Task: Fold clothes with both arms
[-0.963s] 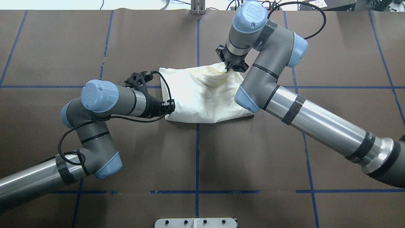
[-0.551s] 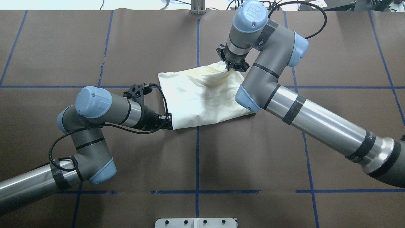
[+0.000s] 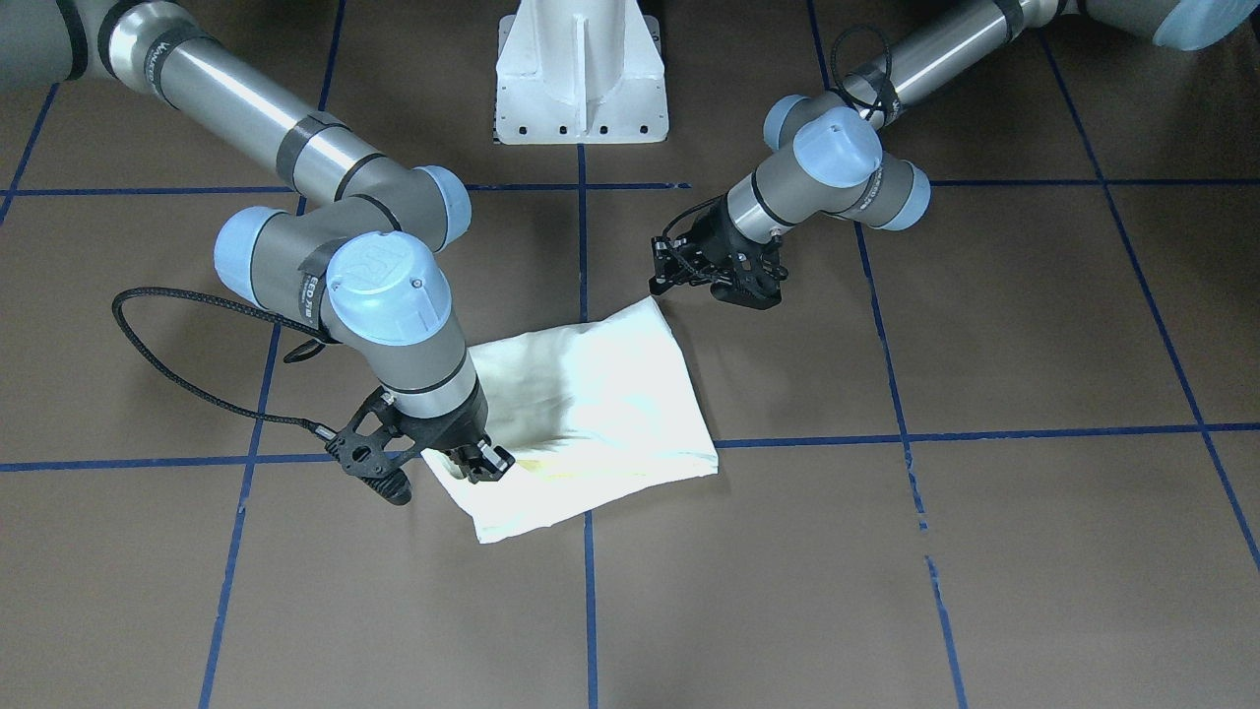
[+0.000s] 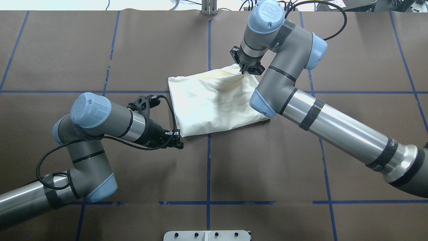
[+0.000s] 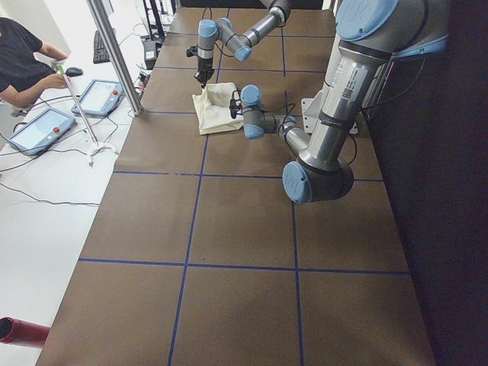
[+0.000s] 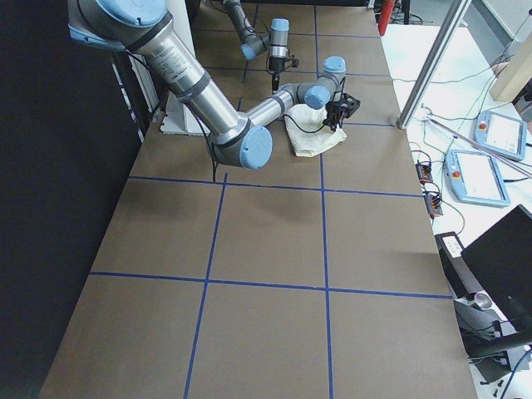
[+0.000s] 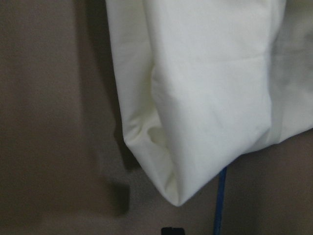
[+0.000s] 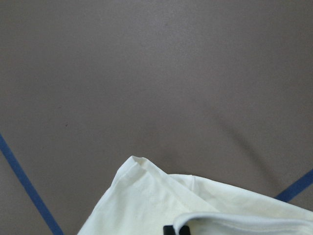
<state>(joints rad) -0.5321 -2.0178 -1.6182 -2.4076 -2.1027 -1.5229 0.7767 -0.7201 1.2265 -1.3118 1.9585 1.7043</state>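
Brown table, blue tape grid. L gripper: jaws shut, nothing in them; near corner of folded shirt just ahead of tips. Shirt lies flat betw. both grippers. R gripper: jaws pinched on shirt's far edge, cloth puckering toward them.

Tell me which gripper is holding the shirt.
The right gripper: it pinches the T-shirt at its far corner. The left gripper sits off the near corner, holding nothing.
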